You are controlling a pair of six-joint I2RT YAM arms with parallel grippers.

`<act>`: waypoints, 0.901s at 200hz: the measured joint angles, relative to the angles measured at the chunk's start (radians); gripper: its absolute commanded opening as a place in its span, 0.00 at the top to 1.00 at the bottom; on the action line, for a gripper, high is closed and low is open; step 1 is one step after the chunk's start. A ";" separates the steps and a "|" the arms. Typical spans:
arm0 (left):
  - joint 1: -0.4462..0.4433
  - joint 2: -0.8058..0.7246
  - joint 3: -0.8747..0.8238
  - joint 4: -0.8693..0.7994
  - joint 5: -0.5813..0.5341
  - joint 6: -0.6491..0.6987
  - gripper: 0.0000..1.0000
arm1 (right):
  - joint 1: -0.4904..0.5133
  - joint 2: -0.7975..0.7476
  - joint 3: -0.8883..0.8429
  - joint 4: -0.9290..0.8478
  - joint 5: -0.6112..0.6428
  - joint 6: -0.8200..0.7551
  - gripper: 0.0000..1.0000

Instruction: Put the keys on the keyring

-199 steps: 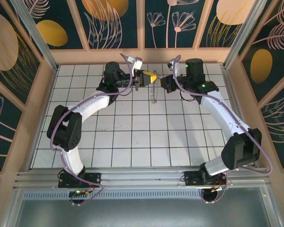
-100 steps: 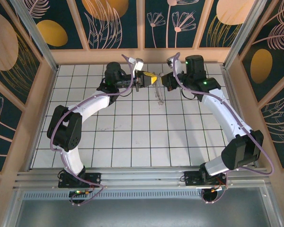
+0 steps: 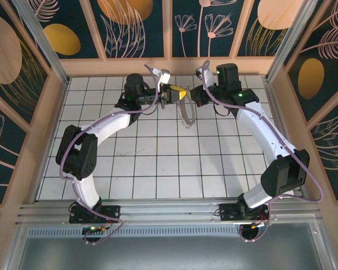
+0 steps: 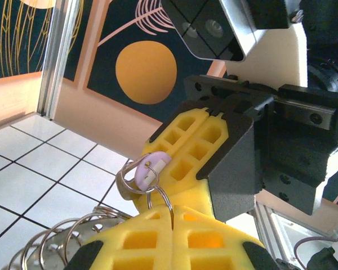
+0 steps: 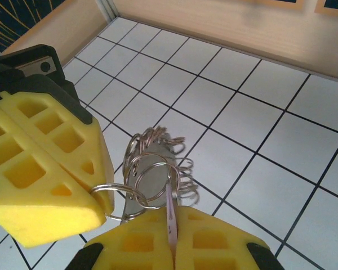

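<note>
Found the left gripper (image 4: pixel 172 216) with its yellow fingers pressed together on the keyring (image 5: pixel 110 187), a thin silver loop whose near edge vanished into the seam between them. Found the right gripper (image 5: pixel 172 219) facing it from the other side of the keyring, fingers clamped on the pale lilac key (image 4: pixel 148 167), which showed edge-on in the right wrist view as a thin strip. Saw the key's rounded head right against the keyring, overlapping a thicker linked ring. Could not tell whether it was threaded through. Noted a bunch of silver rings (image 5: pixel 158 157) hanging just below the keyring, over the white tiled surface (image 3: pixel 158 163). Saw that the bunch hung clear of the tiles. Saw, from the top external view, both sets of fingertips nearly meeting at the keyring, left fingers to its left and right fingers to its right.
</note>
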 measured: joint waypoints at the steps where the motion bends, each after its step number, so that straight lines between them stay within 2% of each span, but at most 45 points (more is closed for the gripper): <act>1: 0.000 0.000 0.000 0.000 0.000 0.000 1.00 | -0.002 -0.002 -0.002 0.000 -0.003 0.000 1.00; 61: -0.011 0.000 0.000 0.000 0.001 0.000 1.00 | -0.043 -0.047 -0.039 -0.002 -0.077 0.005 1.00; 170: 0.000 0.000 0.000 -0.005 0.000 0.000 1.00 | 0.002 0.038 0.024 0.003 -0.036 0.005 1.00; 180: 0.000 0.000 -0.005 -0.004 -0.021 0.000 0.87 | -0.006 0.039 0.026 0.003 -0.038 0.005 1.00</act>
